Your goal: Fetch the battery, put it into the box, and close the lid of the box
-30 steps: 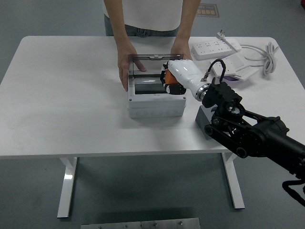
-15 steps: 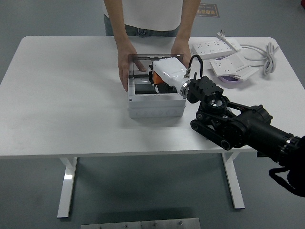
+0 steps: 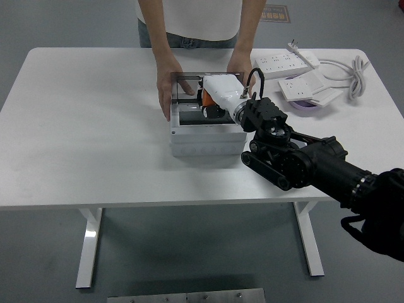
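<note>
Over the last second the right robot hand (image 3: 214,100) has travelled leftward and deeper over the open junction box (image 3: 206,131), so its white shell now sits above the box's middle rather than at the right wall. That suggests the placing step is nearly finished, with release and withdrawal next. The battery (image 3: 199,115), an orange block, is held in the robot hand's dark fingers, over the box.

The transparent lid (image 3: 189,81) stands raised at the box's far edge. A person at the far side of the surface (image 3: 82,126) steadies things: one of the person's hands (image 3: 167,85) rests along the box's left side, the other hand (image 3: 240,63) at its far right corner. Power strips (image 3: 285,61) lie well apart, to the right. The lid is not yet closed.
</note>
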Tool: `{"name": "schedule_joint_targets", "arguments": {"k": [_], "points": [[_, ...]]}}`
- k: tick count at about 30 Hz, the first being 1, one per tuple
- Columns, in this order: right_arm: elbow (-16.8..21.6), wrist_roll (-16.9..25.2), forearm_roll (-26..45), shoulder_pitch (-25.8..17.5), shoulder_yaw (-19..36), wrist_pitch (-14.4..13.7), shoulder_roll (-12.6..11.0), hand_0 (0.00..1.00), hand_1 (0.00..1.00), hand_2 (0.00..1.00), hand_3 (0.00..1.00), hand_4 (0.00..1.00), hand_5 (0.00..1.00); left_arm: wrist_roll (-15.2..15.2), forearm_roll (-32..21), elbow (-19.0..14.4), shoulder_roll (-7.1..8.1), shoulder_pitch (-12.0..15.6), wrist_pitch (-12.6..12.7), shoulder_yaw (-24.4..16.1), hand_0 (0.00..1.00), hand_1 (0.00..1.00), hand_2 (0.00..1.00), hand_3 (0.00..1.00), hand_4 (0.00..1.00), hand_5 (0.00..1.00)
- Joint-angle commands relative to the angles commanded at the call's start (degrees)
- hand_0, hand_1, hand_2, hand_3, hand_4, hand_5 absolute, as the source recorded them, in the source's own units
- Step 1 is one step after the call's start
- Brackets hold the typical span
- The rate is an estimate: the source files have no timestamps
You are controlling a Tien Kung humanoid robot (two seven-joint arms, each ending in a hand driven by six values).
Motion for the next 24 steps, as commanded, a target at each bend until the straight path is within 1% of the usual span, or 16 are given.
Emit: {"name": "schedule_joint_targets", "arguments": {"k": [4, 9, 17, 18, 23, 24], "points": [[0.0, 0.2, 0.6, -0.1, -0.4, -0.5, 0.3, 0.166, 0.224, 0.298, 0.322, 0.056, 0.002, -0.1, 0.0, 0.0, 0.02, -0.1, 0.0, 0.0, 0.523, 0.725, 0.589, 0.531, 0.300, 0.002], [-0.6, 1.0, 1.7, -0.4, -0.3, -0.4, 0.3, 0.168, 0.224, 0.299, 0.324, 0.058, 0.002, -0.1, 0.0, 0.1, 0.03, -0.1, 0.0, 0.0, 0.522, 0.724, 0.589, 0.530, 0.295, 0.002], [-1.3, 2.0, 2.7, -0.5, -0.3, -1.6, 0.3, 0.169, 0.225, 0.299, 0.325, 0.063, 0.002, -0.1, 0.1, 0.0, 0.09, 0.0, 0.0, 0.0, 0.522, 0.725, 0.589, 0.530, 0.293, 0.002], [-1.3, 2.2, 2.9, -0.5, -0.3, -1.8, 0.3, 0.229, 0.269, 0.350, 0.459, 0.280, 0.038, -0.1, 0.1, 0.0, 0.10, 0.0, 0.0, 0.0, 0.521, 0.724, 0.588, 0.529, 0.287, 0.002], [-1.5, 2.5, 3.4, -0.7, -0.7, -2.2, 0.3, 0.229, 0.269, 0.350, 0.459, 0.280, 0.038, -0.1, 0.1, 0.0, 0.14, 0.0, 0.0, 0.0, 0.521, 0.724, 0.588, 0.529, 0.287, 0.002], [-1.6, 2.6, 3.6, -0.7, -0.7, -2.2, 0.3, 0.407, 0.332, 0.400, 0.488, 0.493, 0.033, -0.1, 0.1, 0.0, 0.14, 0.0, 0.0, -0.1, 0.520, 0.724, 0.587, 0.528, 0.283, 0.002]]}}
